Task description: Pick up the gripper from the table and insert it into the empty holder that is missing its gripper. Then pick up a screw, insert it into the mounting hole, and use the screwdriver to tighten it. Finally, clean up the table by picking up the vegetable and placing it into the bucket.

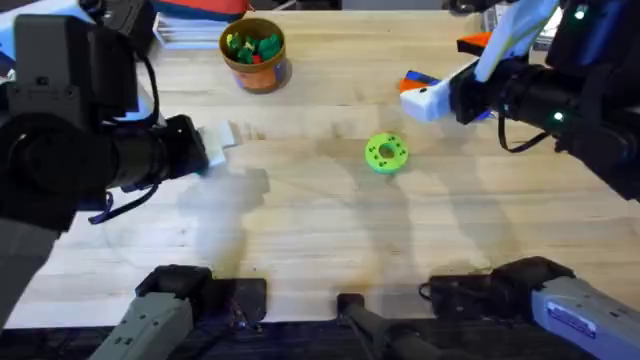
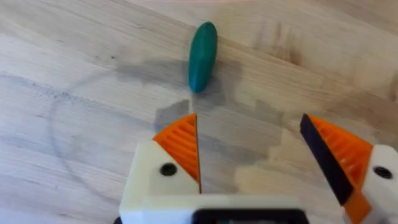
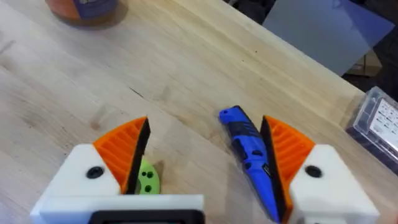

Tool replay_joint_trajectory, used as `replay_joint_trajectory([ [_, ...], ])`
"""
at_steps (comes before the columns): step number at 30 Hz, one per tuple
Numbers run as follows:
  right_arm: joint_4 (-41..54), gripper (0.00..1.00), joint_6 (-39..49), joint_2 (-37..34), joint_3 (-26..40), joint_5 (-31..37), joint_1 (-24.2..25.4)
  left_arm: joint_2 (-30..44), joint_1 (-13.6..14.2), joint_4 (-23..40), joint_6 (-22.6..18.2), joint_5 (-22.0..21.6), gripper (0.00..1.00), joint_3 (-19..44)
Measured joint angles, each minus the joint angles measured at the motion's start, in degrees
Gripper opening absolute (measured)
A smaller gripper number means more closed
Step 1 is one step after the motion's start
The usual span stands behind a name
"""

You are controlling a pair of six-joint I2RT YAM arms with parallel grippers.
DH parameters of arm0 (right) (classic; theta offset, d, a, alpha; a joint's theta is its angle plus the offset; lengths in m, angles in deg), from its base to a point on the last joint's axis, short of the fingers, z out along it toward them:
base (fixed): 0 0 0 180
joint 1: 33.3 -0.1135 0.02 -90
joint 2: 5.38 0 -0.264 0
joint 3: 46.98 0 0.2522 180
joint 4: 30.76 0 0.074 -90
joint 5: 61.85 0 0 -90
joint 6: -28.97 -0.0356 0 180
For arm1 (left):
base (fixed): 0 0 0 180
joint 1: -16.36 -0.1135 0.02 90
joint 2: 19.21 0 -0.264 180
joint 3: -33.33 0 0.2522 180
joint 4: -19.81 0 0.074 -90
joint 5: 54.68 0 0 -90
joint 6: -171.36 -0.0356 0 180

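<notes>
No legible text found. My right arm's label (image 1: 578, 318) carries print, too small to read; likewise the bucket's label (image 3: 93, 5).

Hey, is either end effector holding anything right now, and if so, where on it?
Nothing is held. The left end effector is open above the table short of the vegetable; the right end effector is open beside the screwdriver.

Bright even light, soft shadows on the table (image 1: 300, 210), near arms blurred overhead

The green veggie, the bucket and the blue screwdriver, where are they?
vegetable (image 2: 203, 56): left wrist view, middle of its body.
bucket (image 1: 262, 70): overhead view, front wall.
screwdriver (image 3: 251, 154): right wrist view, middle of its blue body.
</notes>
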Motion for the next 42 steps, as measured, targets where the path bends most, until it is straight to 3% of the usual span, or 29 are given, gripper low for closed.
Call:
replay_joint_trajectory([
  [8,0.00,0.994,0.00,0.00,0.00,0.00,0.00,7.87,0.00,-7.17,3.05,-7.02,0.985,0.02],
  [13,0.02,0.994,0.00,0.00,0.00,0.00,0.00,16.68,-0.07,-11.70,3.40,-8.35,0.985,0.02],
  [19,0.02,0.994,0.00,0.00,0.00,0.00,0.00,24.87,-3.22,-13.99,2.46,-7.99,0.987,0.02],
  [28,0.00,0.994,0.00,0.00,0.00,0.00,0.00,30.84,-9.00,-17.11,-1.38,-1.47,0.959,0.02],
  [32,0.00,0.994,0.02,0.00,0.00,0.00,0.00,33.44,-9.45,-17.22,-2.21,-0.36,0.895,0.02],
  [42,-0.02,0.994,0.02,0.00,0.00,0.00,0.00,33.82,-9.46,-17.85,-2.98,0.56,0.450,0.02],
])
